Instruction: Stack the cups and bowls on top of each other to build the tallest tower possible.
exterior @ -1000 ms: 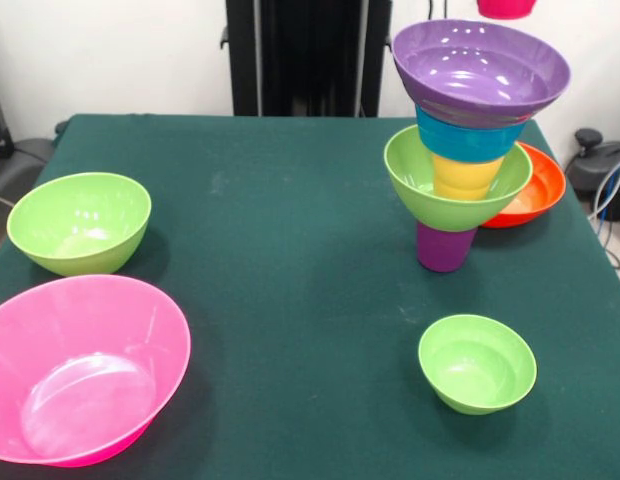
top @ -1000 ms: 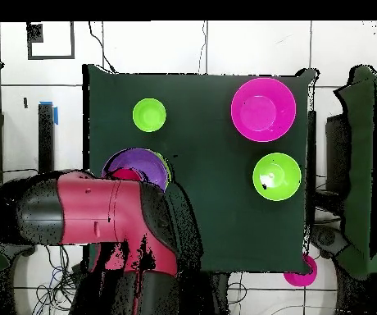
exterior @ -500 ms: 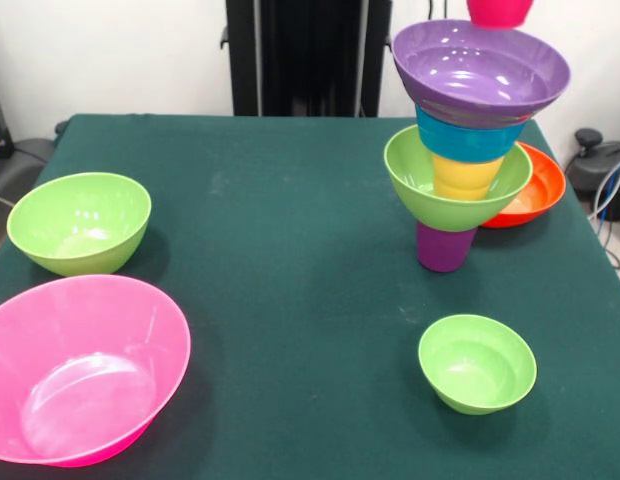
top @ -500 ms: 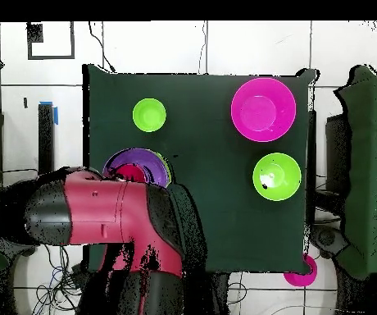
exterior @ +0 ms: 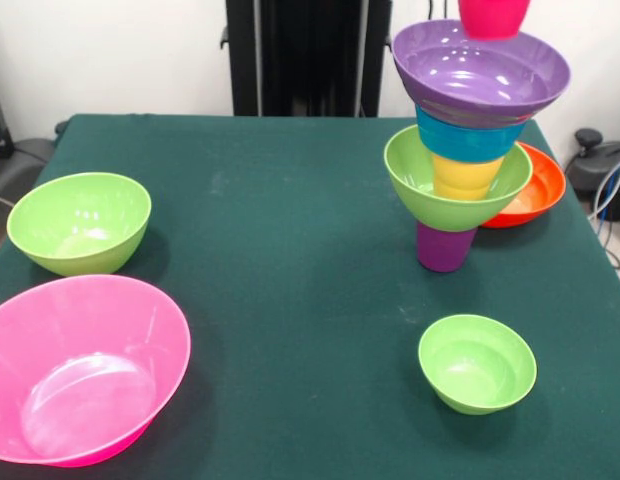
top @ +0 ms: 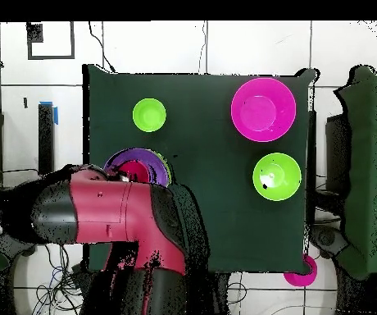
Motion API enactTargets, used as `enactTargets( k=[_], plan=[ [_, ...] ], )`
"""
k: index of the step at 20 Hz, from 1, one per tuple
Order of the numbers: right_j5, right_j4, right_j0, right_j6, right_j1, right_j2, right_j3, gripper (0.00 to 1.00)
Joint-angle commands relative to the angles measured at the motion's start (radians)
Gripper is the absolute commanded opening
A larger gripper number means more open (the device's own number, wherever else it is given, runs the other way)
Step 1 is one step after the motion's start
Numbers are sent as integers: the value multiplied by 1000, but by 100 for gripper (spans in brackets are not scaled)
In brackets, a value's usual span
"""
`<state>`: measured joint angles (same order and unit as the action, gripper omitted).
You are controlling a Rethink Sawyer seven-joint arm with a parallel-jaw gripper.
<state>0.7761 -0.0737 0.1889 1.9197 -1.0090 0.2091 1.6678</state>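
Note:
The tower stands at the right of the front view: a purple cup point(exterior: 445, 250) at its base, then a lime green bowl point(exterior: 420, 190), a yellow cup point(exterior: 465, 177), a blue bowl point(exterior: 470, 140) and a wide purple bowl point(exterior: 480, 75). A red cup point(exterior: 493, 15) hangs just over the purple bowl's hollow, cut off by the top edge. My gripper holding it is hidden above that edge. In the overhead view my arm point(top: 102, 217) covers most of the tower, and only part of the purple bowl point(top: 147, 160) shows.
An orange-red bowl point(exterior: 538, 185) lies right behind the tower. A small green bowl point(exterior: 477, 363) sits in front of it. A mid-sized green bowl point(exterior: 80, 222) and a large pink bowl point(exterior: 80, 368) stand at the left.
The red cup has come down from the top edge towards the purple bowl. In the overhead view the arm has shifted a little to the right.

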Motion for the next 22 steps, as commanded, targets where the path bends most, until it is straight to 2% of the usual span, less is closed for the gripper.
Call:
enactTargets(
  k=[1,9,22],
  plan=[
    [-52,47,-24,97,94,-50,101,0],
    [-88,48,-32,85,106,-48,115,0],
    [-69,29,-24,102,99,-52,129,0]
  ],
)
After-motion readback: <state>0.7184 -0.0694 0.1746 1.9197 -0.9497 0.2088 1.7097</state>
